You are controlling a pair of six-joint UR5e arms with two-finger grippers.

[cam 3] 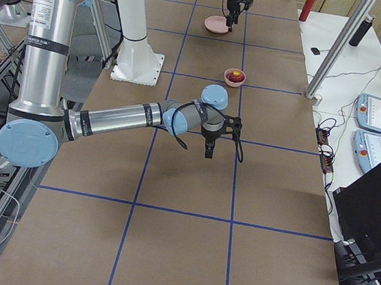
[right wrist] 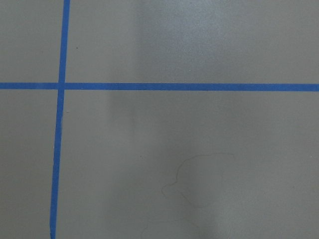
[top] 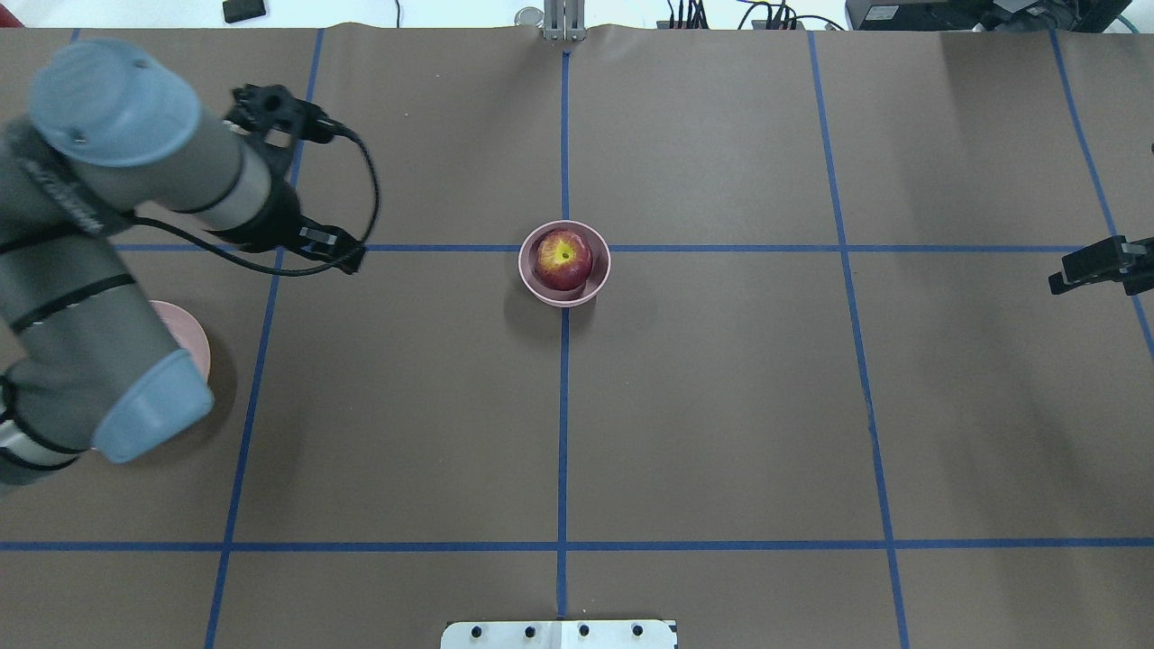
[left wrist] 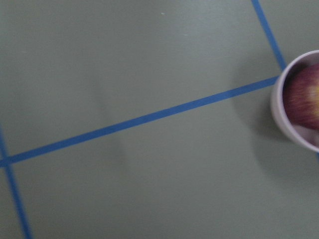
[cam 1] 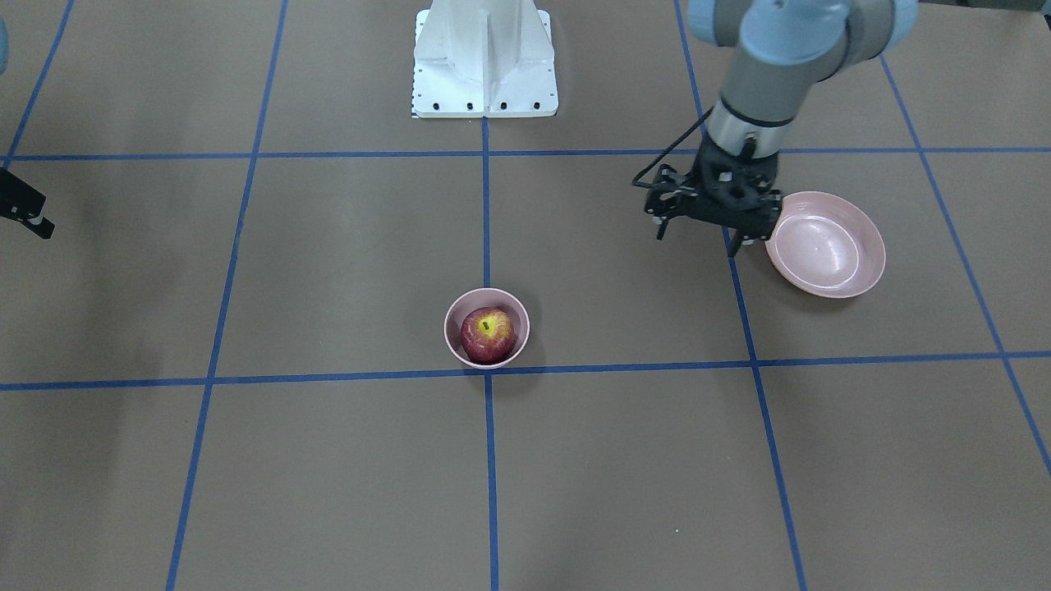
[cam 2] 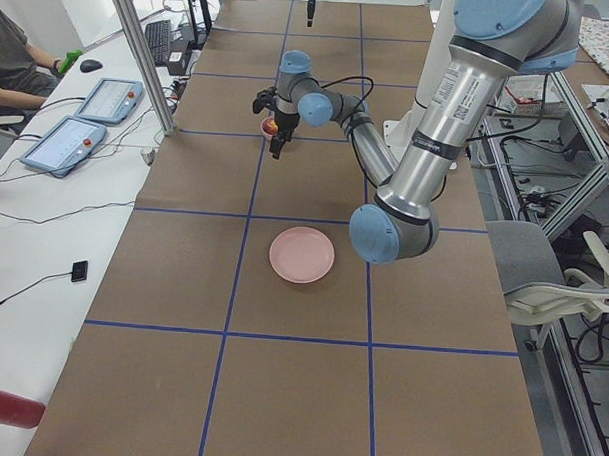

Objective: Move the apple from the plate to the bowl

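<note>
The dark-red apple [cam 1: 487,335] with its yellow stem patch sits inside the small pink bowl [cam 1: 453,322] at the table's middle, also in the overhead view [top: 563,260]. The wide pink plate [cam 1: 825,246] lies empty on the robot's left side; the left arm partly covers it in the overhead view [top: 191,338]. My left gripper [cam 1: 696,240] hangs open and empty above the table, next to the plate's edge and well away from the bowl. The left wrist view shows the bowl's rim [left wrist: 277,109] and the apple [left wrist: 301,97] at its right edge. My right gripper [top: 1095,266] is far off at the table's side, open and empty.
Blue tape lines [cam 1: 486,246] grid the brown table. The robot's white base [cam 1: 484,57] stands at the table's edge. A red bottle [cam 2: 3,406] and tablets [cam 2: 62,145] lie on the side bench, off the work surface.
</note>
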